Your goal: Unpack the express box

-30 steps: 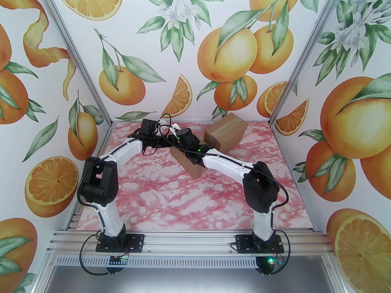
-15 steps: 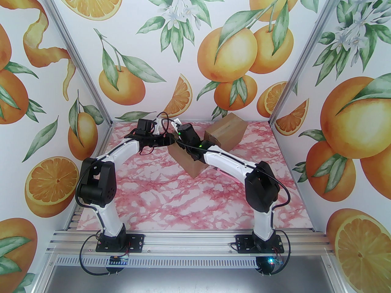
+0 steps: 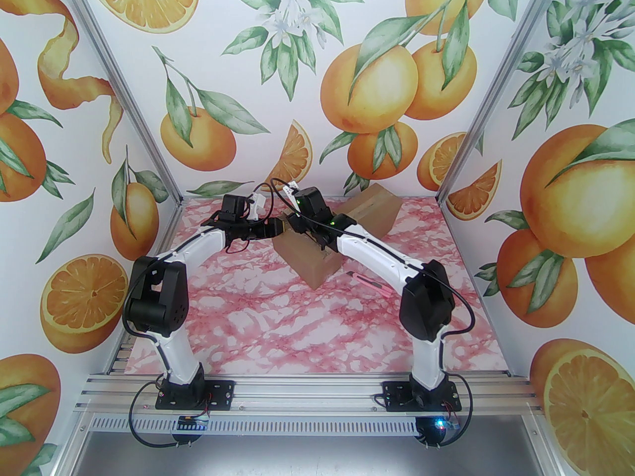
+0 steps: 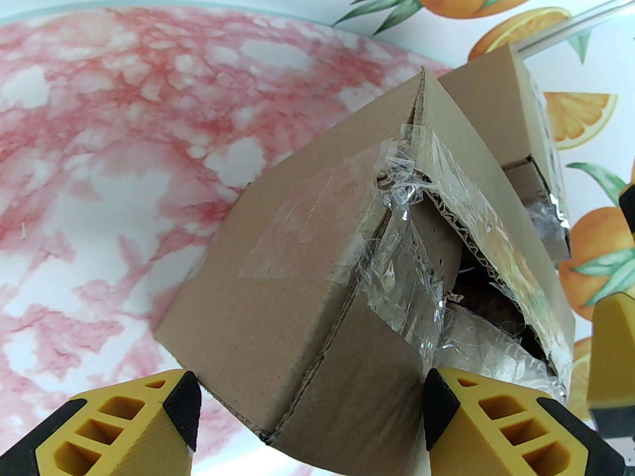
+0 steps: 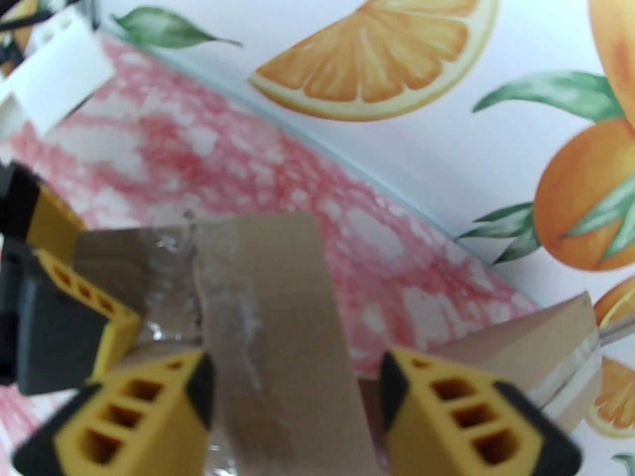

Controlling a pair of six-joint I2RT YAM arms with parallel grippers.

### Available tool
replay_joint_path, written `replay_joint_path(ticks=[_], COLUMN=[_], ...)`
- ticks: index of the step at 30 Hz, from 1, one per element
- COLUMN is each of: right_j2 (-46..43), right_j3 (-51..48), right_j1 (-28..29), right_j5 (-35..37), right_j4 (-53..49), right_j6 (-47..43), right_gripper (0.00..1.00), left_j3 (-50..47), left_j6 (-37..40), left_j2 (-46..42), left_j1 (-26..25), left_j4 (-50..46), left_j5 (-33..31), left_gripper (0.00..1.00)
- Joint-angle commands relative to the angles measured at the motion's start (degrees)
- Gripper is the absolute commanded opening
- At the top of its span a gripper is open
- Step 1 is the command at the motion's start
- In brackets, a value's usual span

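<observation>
Yellow-fingered left gripper (image 4: 310, 394) is reaching in from the left, jaws standing wide apart. It is hovering at the left end of the express box (image 3: 310, 266); the box's corner is lying between the two fingers. I cannot tell if the pads are pressing on the cardboard.

Express box is sitting on the pink marbled table (image 3: 278, 335), about mid-width and in the far half, turned at an angle. Clear tape (image 4: 397, 266) along its top seam is hanging torn and crumpled. The top flaps are parting, and a dark gap is showing between them with some crinkled clear film inside.

Right gripper (image 5: 295, 385) is coming over the box from the right, jaws spread. A raised cardboard flap (image 5: 283, 325) is standing between its fingers, close to the left one and apart from the right one. Nothing is being clamped.

Second cardboard box (image 3: 374, 206) is resting further right, near the far wall, partly hidden by the right arm.

Pink knife (image 3: 373, 285) is lying flat on the table just right of the express box, under the right arm's forearm, apart from both grippers.
</observation>
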Motion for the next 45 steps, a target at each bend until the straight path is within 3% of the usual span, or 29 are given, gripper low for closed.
replay_joint_path(ticks=[1, 6, 15, 21, 25, 28, 36, 45], right_j2=[1.4, 3.0, 4.4, 2.2, 1.8, 1.8, 0.1, -1.0], right_j3=[1.8, 3.6, 2.9, -0.6, -0.4, 0.7, 4.4, 9.0], right_j1=[0.1, 0.2, 1.0, 1.3, 1.3, 1.1, 0.4, -2.0], right_j5=[0.3, 3.9, 13.8, 19.0, 21.2, 20.7, 13.9, 7.3], right_j4=[-5.8, -10.0, -9.7, -5.3, -5.3, -6.6, -10.7, -15.5], right_j6=[-0.2, -1.0, -2.0, -3.4, -3.9, -4.1, -2.1, 0.8], right_gripper=[0.73, 0.8, 0.79, 0.66, 0.52, 0.38, 0.23, 0.2], left_j3=[-0.6, -0.2, 0.5, 0.7, 0.7, 0.7, 0.5, 0.6], left_j6=[2.2, 2.9, 4.0, 4.6, 5.0, 5.0, 5.9, 6.7], left_j2=[0.9, 1.1, 1.7, 2.3, 2.8, 3.1, 3.8, 4.4], left_j1=[1.1, 1.0, 1.0, 1.0, 1.0, 1.0, 1.0, 1.0], left_j4=[-5.3, -6.3, -7.6, -8.2, -8.4, -8.4, -8.9, -9.4], left_j5=[-4.6, -5.1, -5.9, -6.2, -6.3, -6.3, -7.0, -7.2], left_gripper=[0.76, 0.76, 0.76, 0.75, 0.75, 0.75, 0.75, 0.75])
